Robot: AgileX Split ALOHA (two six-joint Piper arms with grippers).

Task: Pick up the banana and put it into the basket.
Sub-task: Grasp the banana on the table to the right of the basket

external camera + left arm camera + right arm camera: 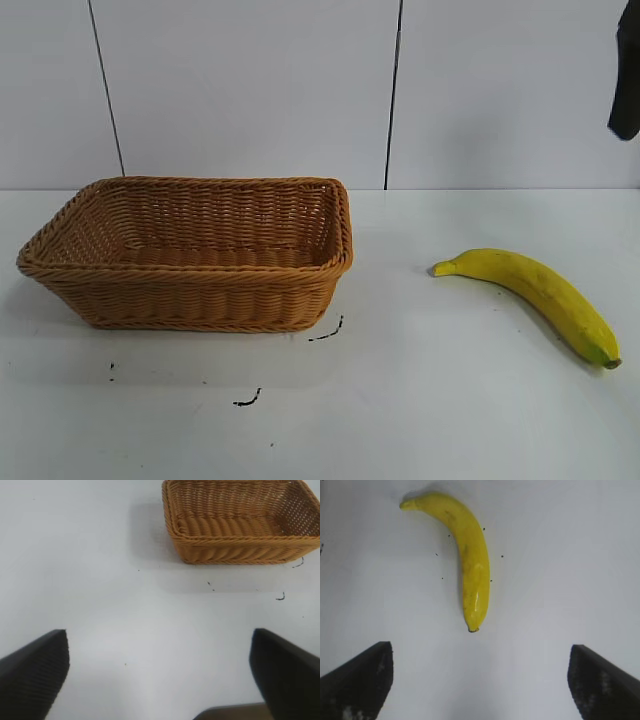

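One banana [535,297] on table, one basket [190,310] well apart, empty

The basket [190,255] is woven wicker, tan-brown and matt, with a ribbed, rough weave on its walls and a braided rim. The banana [535,295] has a smooth yellow skin with a slight sheen; in the right wrist view a glossy highlight sits near its dark-tipped end [472,565], and faint brown streaks mark the peel. The table [420,400] is a smooth, matt white surface bearing a few small black marks [325,333]. The left fingers [32,672] look black with a fine ribbed texture; the right fingers [357,680] are matt black, scuffed with pale specks.
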